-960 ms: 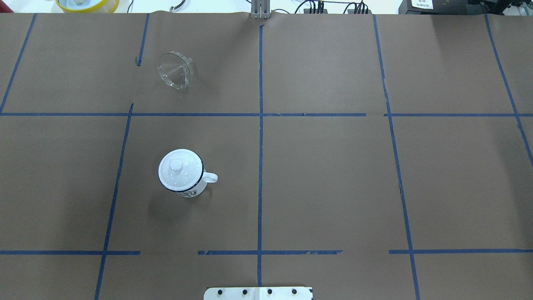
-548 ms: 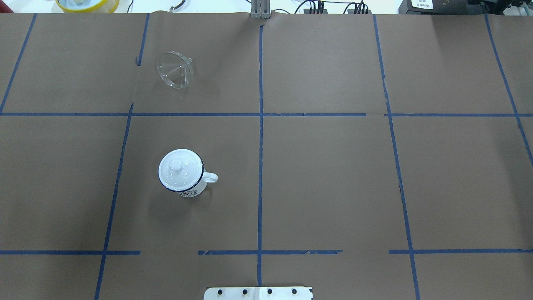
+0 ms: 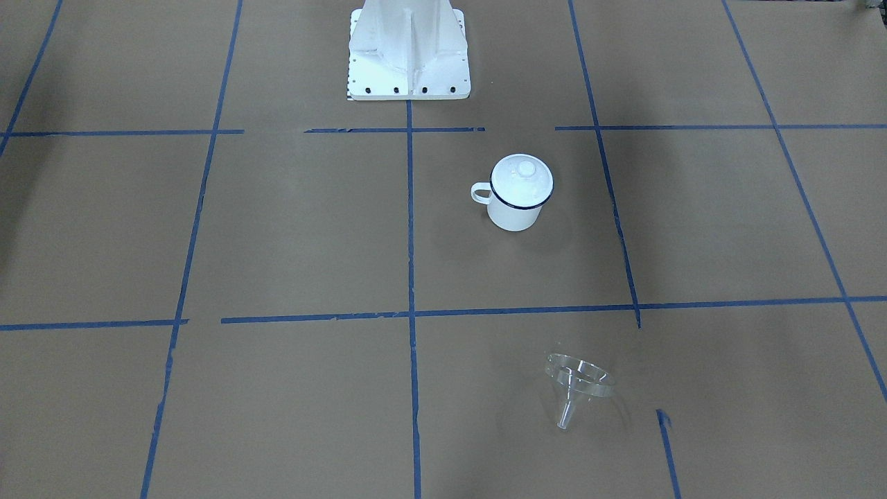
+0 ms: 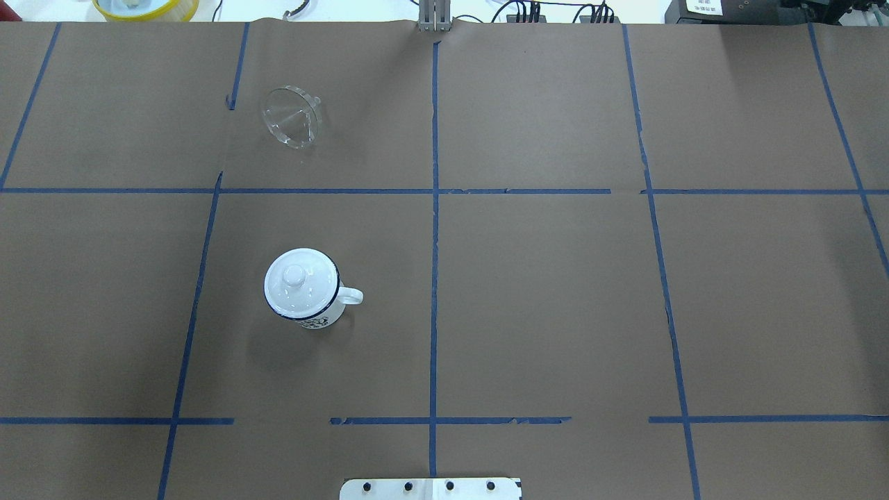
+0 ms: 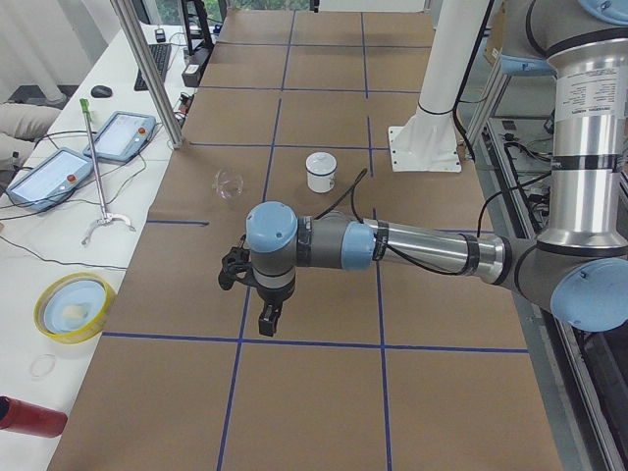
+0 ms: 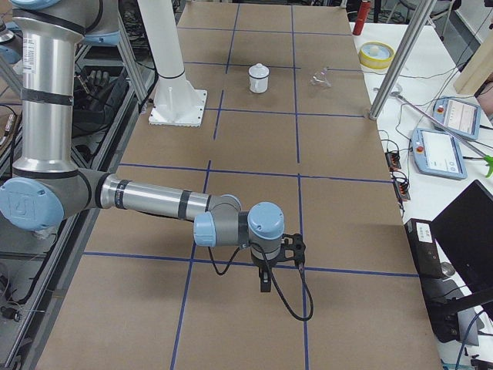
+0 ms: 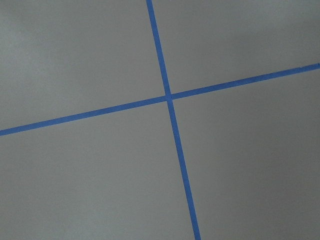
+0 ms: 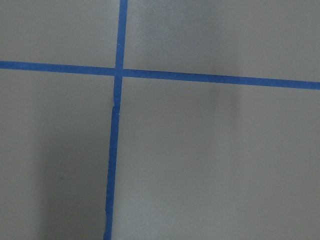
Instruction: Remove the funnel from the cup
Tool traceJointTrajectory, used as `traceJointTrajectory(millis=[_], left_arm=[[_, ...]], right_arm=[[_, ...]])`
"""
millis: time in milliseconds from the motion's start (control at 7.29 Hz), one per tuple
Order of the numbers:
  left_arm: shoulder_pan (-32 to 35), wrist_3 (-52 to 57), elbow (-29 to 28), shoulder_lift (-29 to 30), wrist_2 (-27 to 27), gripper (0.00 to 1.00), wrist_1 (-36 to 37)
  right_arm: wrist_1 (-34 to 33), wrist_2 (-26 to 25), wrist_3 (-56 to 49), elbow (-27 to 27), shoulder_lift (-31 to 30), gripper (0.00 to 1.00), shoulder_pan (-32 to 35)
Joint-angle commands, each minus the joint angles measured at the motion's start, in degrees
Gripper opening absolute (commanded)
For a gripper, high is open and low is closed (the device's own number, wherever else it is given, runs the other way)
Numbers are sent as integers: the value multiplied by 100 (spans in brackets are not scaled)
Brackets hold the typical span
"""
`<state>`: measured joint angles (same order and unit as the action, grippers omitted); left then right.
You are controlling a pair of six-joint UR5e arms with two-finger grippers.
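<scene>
Two items: clear funnel [image 4: 292, 125] on its side on the matte brown paper [image 4: 555, 292], well apart from the cup [image 3: 514, 216].
Cup: glossy white enamel, dark rim, knobbed lid [image 3: 523, 179] on; side print unreadable.
Change: nothing's moved.
Grippers: left gripper [image 5: 267, 316] and right gripper [image 6: 266, 281], can't tell how wide.

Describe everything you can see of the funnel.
The funnel is clear and plastic-looking, with a wide round cone and a short narrow spout. It lies tipped over on the brown paper, in a far square on the robot's left, well apart from the cup. Only the paper touches it; no tool is near.
</scene>
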<state>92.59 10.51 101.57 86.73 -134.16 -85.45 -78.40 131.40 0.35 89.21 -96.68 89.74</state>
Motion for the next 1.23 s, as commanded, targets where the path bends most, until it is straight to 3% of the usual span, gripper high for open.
traceJointTrajectory(millis=[0, 548, 1097], left_arm=[[-21, -14, -215, 37, 12, 100, -617], [-21, 39, -533, -104, 39, 100, -824], [-22, 39, -498, 299, 91, 100, 833]], right_arm=[[0, 0, 0, 0, 0, 100, 0], [0, 0, 0, 0, 0, 100, 0], [0, -9, 0, 0, 0, 100, 0]])
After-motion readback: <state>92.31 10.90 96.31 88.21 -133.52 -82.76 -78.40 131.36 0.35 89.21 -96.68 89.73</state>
